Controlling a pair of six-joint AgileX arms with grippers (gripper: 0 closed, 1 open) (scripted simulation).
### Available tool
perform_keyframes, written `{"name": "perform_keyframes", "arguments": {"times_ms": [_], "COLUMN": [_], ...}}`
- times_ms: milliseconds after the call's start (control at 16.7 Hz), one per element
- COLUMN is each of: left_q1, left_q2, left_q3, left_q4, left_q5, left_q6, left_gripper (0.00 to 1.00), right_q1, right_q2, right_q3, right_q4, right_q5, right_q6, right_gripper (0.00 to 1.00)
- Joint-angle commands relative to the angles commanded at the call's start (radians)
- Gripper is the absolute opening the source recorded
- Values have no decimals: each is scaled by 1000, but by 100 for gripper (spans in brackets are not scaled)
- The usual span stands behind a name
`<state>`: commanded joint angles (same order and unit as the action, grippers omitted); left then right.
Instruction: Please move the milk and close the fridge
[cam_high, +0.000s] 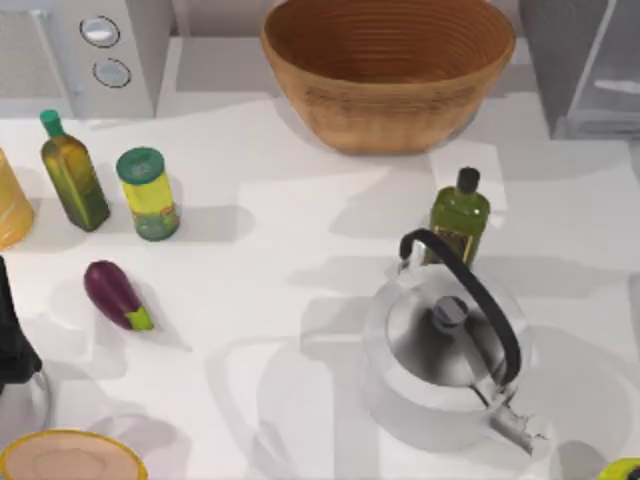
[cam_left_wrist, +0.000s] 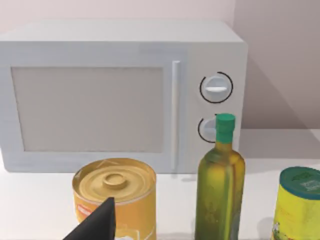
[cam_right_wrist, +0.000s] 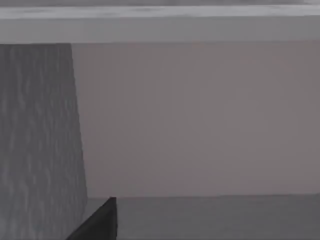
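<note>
The milk is out of view. The fridge (cam_high: 580, 70), dark grey with a pale panel (cam_high: 615, 85), stands at the table's back right corner. The right wrist view faces flat grey surfaces up close: a dark grey wall (cam_right_wrist: 37, 140), a paler panel (cam_right_wrist: 200, 120) and a light ledge (cam_right_wrist: 160, 27) above. A dark piece of my right gripper (cam_right_wrist: 100, 222) juts in there. My left arm (cam_high: 15, 330) sits at the table's left edge. A dark piece of my left gripper (cam_left_wrist: 97, 225) hangs just before an orange can (cam_left_wrist: 115, 195).
A light grey microwave (cam_high: 100, 50) with two dials is at the back left and a wicker basket (cam_high: 390, 70) at the back middle. A green-capped oil bottle (cam_high: 72, 172), yellow jar (cam_high: 148, 195), aubergine (cam_high: 115, 293), dark-capped bottle (cam_high: 458, 215) and steel kettle (cam_high: 445, 355) stand on the table.
</note>
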<state>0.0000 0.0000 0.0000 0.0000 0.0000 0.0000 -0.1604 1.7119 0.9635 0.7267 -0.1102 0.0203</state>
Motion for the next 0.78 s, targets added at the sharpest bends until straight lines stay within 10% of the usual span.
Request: {"name": "perform_keyframes", "arguments": {"times_ms": [780], "left_q1": [0], "left_q2": [0], "left_q3": [0], "left_q4": [0], "left_q5": [0], "left_q6": [0], "left_gripper": [100], "right_q1": [122], "right_q2": [-1516], "right_q3": [-802], "right_q4": [-604], "right_q5": [104], "right_q6": [7], "right_gripper": [100]}}
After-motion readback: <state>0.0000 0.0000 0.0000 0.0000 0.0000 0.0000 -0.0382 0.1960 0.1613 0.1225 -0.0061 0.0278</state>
